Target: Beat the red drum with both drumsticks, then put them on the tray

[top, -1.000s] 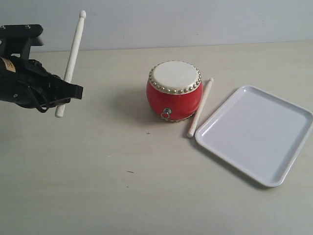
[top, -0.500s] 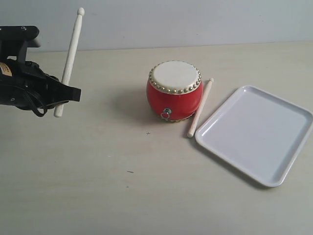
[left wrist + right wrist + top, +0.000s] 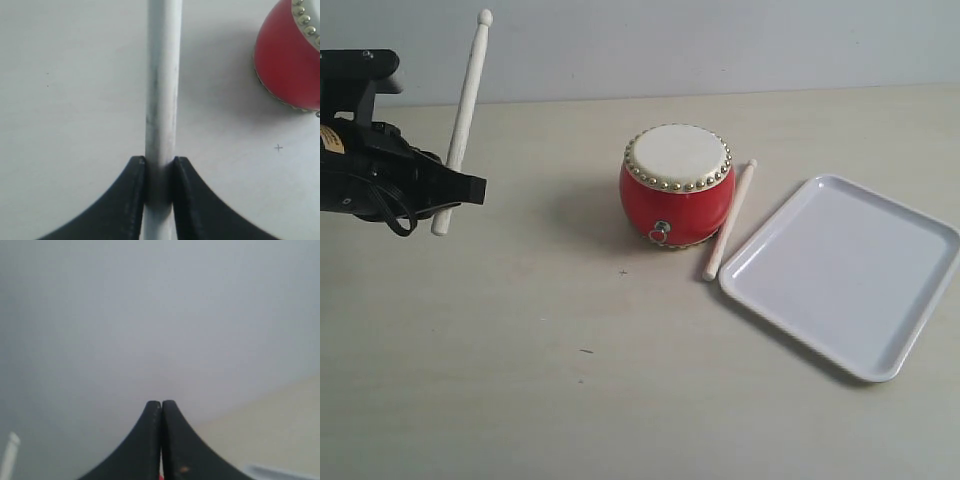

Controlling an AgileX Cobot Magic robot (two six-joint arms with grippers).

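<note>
Pale wood shows between the black jaws of the left gripper (image 3: 450,192). They are closed partway and pinch one drumstick (image 3: 466,105) low on its shaft. That stick stands nearly upright at the far left of the scene and leans slightly right. Its rounded tip is uppermost, and its butt end pokes out just beneath the gripper. In the left wrist view the fingers (image 3: 132,200) press against both sides of the shaft with no gap.

The red drum (image 3: 677,185) stands upright on the table (image 3: 520,350) near the middle, well to the right of the left gripper and apart from it.

The second drumstick (image 3: 730,220) lies flat on the table close against the drum's right side, though actual contact cannot be made out. It sits between the drum and the white tray (image 3: 850,265), with its near end just beside the tray's left corner. The tray holds nothing.

The right gripper (image 3: 161,407) appears only in its own wrist view. Its jaws are pressed together on nothing, against a plain grey wall.

Counted: two drumsticks, one held and one lying; one drum; one tray.
</note>
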